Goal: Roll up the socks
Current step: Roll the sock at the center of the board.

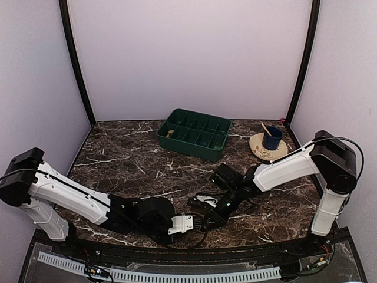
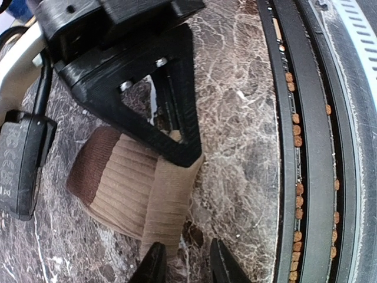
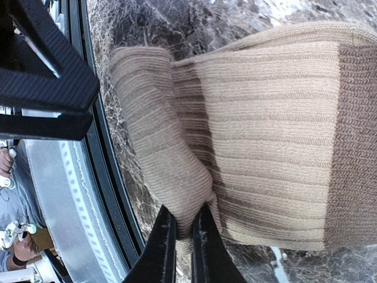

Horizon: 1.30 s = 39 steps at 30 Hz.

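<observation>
Pale walls (image 1: 188, 59) enclose a dark, apparently marble table (image 1: 129, 159).

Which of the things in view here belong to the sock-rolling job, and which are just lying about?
Job in hand: tan sock, pinched by the right gripper, jaws shut; left gripper, jaws apart by the sock's end.
Lying about: green tray; blue cup; plate under the cup.
</observation>
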Each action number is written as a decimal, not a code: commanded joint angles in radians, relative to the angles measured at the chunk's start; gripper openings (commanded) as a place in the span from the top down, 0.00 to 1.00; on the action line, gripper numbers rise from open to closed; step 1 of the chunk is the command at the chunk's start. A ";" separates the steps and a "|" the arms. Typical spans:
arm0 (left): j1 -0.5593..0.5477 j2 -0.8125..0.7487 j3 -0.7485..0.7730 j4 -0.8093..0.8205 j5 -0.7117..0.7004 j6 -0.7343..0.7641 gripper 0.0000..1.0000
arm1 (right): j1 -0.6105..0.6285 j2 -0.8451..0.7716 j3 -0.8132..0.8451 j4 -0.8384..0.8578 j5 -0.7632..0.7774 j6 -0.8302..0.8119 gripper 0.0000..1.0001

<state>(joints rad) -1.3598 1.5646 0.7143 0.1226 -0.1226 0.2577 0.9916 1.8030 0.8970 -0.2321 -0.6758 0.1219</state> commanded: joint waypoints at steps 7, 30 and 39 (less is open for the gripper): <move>-0.026 0.042 0.027 0.024 -0.060 0.065 0.71 | -0.007 0.038 -0.026 -0.039 0.011 0.010 1.00; -0.027 0.077 0.027 0.108 -0.112 0.146 0.68 | -0.007 0.048 -0.016 -0.058 -0.011 0.004 1.00; -0.027 0.101 0.033 0.093 -0.077 0.149 0.68 | -0.009 0.053 -0.013 -0.065 -0.016 -0.001 1.00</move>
<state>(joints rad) -1.3838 1.6585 0.7216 0.2157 -0.2241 0.3935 0.9871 1.8164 0.8967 -0.2329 -0.7158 0.1219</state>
